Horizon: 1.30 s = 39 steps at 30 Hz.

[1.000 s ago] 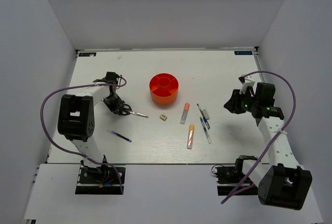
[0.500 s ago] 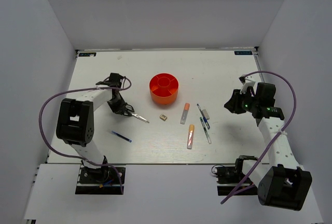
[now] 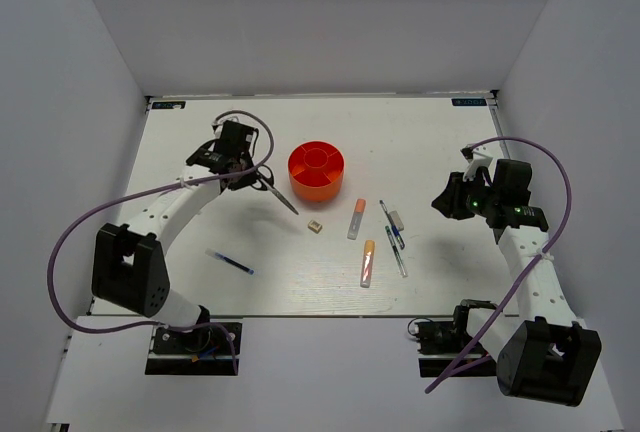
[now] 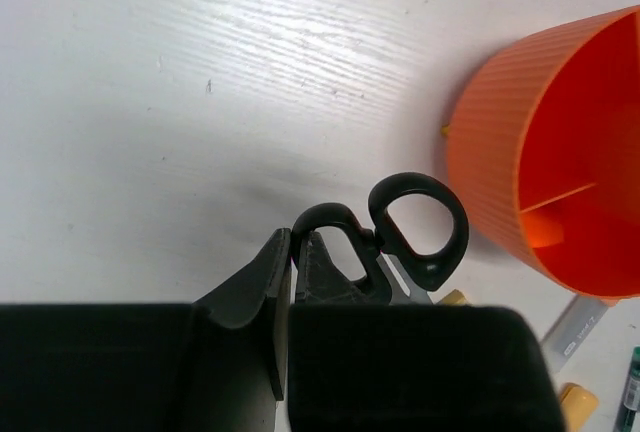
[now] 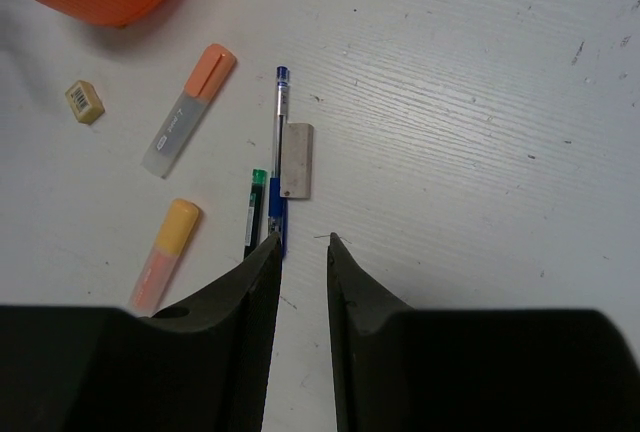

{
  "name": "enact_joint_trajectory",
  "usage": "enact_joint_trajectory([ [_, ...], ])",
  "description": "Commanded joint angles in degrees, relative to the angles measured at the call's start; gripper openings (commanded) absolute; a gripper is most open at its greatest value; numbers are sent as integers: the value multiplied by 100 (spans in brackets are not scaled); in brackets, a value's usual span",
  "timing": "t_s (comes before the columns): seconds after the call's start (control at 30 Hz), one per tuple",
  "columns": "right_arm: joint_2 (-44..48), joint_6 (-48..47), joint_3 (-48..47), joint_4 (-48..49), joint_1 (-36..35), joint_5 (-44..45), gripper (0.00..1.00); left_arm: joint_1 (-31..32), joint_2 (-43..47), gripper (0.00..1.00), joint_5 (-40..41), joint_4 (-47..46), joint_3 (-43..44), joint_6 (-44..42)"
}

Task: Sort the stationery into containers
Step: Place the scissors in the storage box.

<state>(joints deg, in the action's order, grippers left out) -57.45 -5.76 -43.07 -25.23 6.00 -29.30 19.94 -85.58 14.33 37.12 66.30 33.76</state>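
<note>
Black-handled scissors (image 3: 268, 188), clamped in the left gripper (image 3: 246, 175), beside a round orange plastic organiser (image 3: 300, 180); right gripper (image 5: 303, 252) ajar, empty.

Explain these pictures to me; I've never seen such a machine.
Two robot arms are bolted at the near edge of a white table. One picture looks down from above; the other two come from a camera on each wrist. The left pincer is clamped on black-handled scissors near the orange organiser. The right pincer hangs open and empty by a green pen, a blue pen and a white eraser. Two orange markers, a tan block and a lone pen lie loose too.
</note>
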Motion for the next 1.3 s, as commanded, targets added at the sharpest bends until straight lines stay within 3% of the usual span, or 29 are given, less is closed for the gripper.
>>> enact_joint_trajectory([
  [0.0, 94, 31, -96, 89, 15, -120, 28, 281, 244, 0, 587, -468, 408, -167],
  [0.2, 94, 14, -79, 106, 24, -120, 28, 747, 209, 0, 1368, -969, 1015, -721],
  [0.5, 76, 5, -70, 124, 24, -146, 28, 1362, -608, 0, 2793, -1927, 1842, -2548],
  [0.73, 76, 13, -52, 159, 15, -94, 28, 1495, -1180, 0, 3243, -2630, 2062, -3691],
  [1.03, -12, -4, -44, 159, 15, -102, 28, 1495, -1399, 0, 3296, -2974, 1939, -4017],
  [1.27, -20, -4, -44, 159, 24, -50, 28, 1495, -1488, 0, 3199, -2947, 1694, -3649],
])
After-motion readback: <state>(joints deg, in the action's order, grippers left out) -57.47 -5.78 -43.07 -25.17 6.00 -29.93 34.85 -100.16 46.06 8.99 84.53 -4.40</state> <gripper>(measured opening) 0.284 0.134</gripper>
